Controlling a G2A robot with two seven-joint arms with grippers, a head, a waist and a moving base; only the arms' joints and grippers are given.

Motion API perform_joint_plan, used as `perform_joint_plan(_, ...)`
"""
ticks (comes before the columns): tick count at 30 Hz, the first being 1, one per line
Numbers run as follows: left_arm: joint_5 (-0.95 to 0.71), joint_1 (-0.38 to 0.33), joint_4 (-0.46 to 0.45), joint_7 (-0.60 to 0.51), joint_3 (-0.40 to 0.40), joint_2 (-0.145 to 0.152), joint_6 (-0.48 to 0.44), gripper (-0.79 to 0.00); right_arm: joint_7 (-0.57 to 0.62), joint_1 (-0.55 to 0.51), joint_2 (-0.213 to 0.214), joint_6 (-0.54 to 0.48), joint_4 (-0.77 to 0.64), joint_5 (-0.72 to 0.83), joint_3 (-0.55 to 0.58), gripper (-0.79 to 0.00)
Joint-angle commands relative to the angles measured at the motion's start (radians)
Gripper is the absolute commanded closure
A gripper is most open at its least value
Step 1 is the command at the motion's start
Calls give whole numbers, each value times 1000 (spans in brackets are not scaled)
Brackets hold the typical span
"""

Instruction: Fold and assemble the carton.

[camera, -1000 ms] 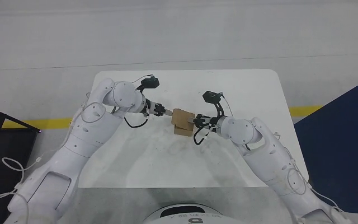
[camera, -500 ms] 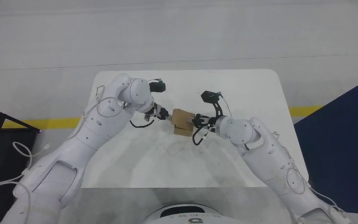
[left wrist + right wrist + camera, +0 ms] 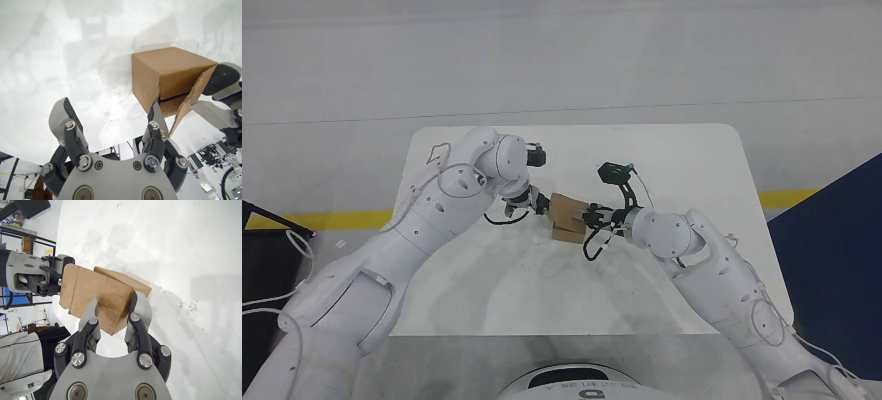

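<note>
A small brown carton [image 3: 567, 215] lies near the middle of the white table. My right gripper [image 3: 115, 306] is part open at the carton [image 3: 105, 289], its fingers apart around a corner at the open end. In the left wrist view the carton [image 3: 170, 72] shows a loose flap hanging open, next to the right arm's fingers [image 3: 223, 79]. My left gripper [image 3: 111, 111] is open beside the carton's other side, with one fingertip [image 3: 155, 111] touching the torn edge of the open end. From above, the left gripper [image 3: 539, 203] and right gripper [image 3: 592, 218] flank the carton.
The white table [image 3: 672, 170] has bare surface all around the carton, with faint dark scuffs. Its edges lie well away from both grippers. Grey floor with a yellow line [image 3: 787, 197] lies beyond.
The left arm has swung its elbow toward the table's far side and turned its wrist, while its gripper stayed at the carton's edge. The right gripper and the carton hardly moved.
</note>
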Motion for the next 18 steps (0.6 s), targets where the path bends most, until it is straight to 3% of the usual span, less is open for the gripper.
perform_joint_plan(1,-7,-5,23,3,-8,1,3,-785,-1,0,-1,4,3,-3,-2,-345)
perform_joint_plan(8,21,13,37,21,-79,46,21,-785,1,5,-3,10,10,-9,-8,-308)
perform_joint_plan(12,20,51,-27,33,-112,71,33,-785,2,12,-5,12,13,-12,-15,-185)
perform_joint_plan(18,4,86,-76,37,-97,76,37,-785,5,18,-8,15,12,-18,-23,-163)
